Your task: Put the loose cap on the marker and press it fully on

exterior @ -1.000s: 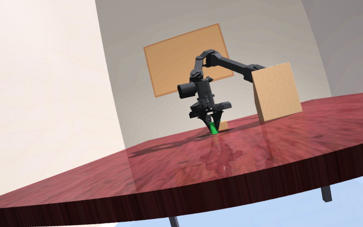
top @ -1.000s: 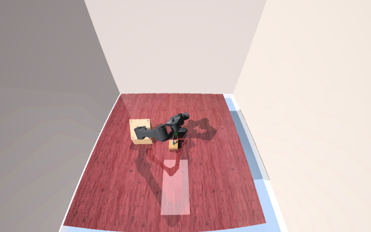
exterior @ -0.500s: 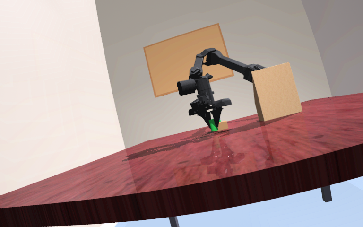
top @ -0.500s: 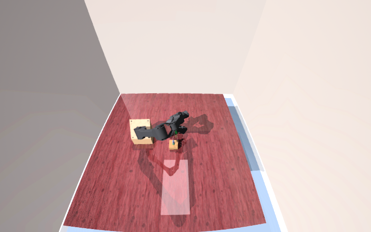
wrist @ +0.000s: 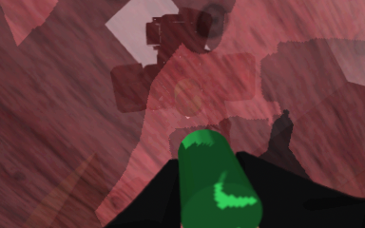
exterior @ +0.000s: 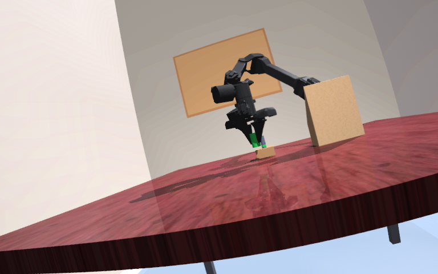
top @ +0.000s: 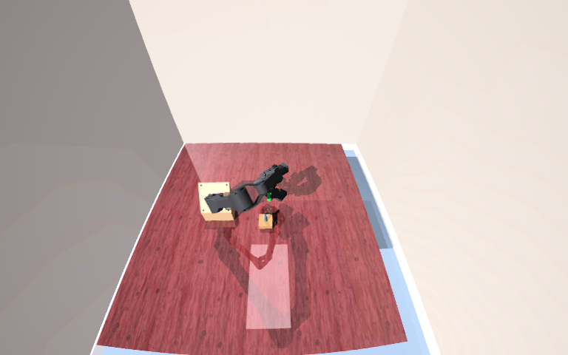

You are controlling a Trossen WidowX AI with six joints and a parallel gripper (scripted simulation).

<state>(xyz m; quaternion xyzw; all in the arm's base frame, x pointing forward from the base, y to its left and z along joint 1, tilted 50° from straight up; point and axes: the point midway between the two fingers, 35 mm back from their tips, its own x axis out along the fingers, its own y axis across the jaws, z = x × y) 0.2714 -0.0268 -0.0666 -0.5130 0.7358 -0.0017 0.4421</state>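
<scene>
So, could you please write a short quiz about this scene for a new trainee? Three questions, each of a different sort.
1. True or false: the gripper is shut on the green cap.
2. Where is the marker? A) lying on the table B) upright in the holder block C) on the big box
3. Fill in: the cap is not yet ___ the marker.

Key: 1 true. 2 B. 3 on.

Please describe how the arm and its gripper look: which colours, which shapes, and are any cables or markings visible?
The arm is matte black throughout, with slim boxy links and rounded joints. A thick black cylinder juts sideways at the wrist. The gripper has two dark fingers tapering to points. No cables or markings show.
</scene>
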